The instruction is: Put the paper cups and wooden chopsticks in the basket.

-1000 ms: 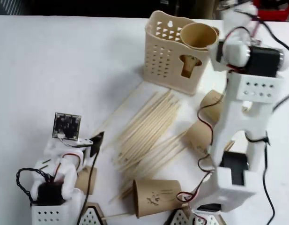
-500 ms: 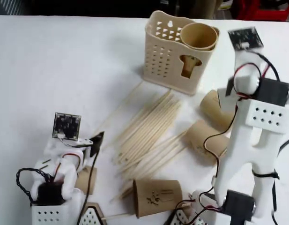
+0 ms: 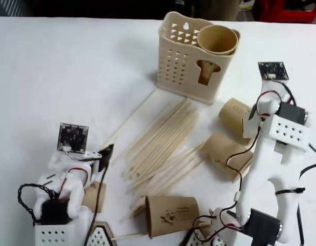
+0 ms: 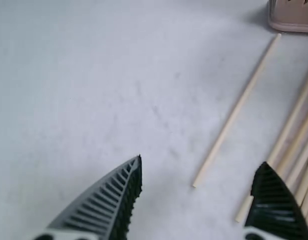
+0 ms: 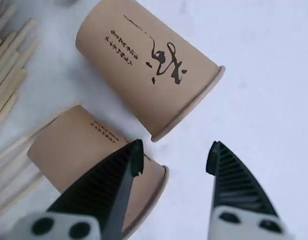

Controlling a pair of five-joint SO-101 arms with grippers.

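On the white tabletop (image 3: 70,61) we count one paper cup (image 3: 217,39) in the basket (image 3: 181,61), other cups (image 3: 170,215) and chopsticks (image 3: 163,143) left lying, left pincer (image 4: 198,200) and right pincer (image 5: 173,155) spread empty.

Looking down, the right arm (image 3: 273,154) covers part of a paper cup (image 3: 232,114) and a second cup (image 3: 222,149). The left arm (image 3: 60,205) hides most of a third cup (image 3: 94,197). The left wrist view's edge cuts off the basket (image 4: 293,17), leaving one corner.
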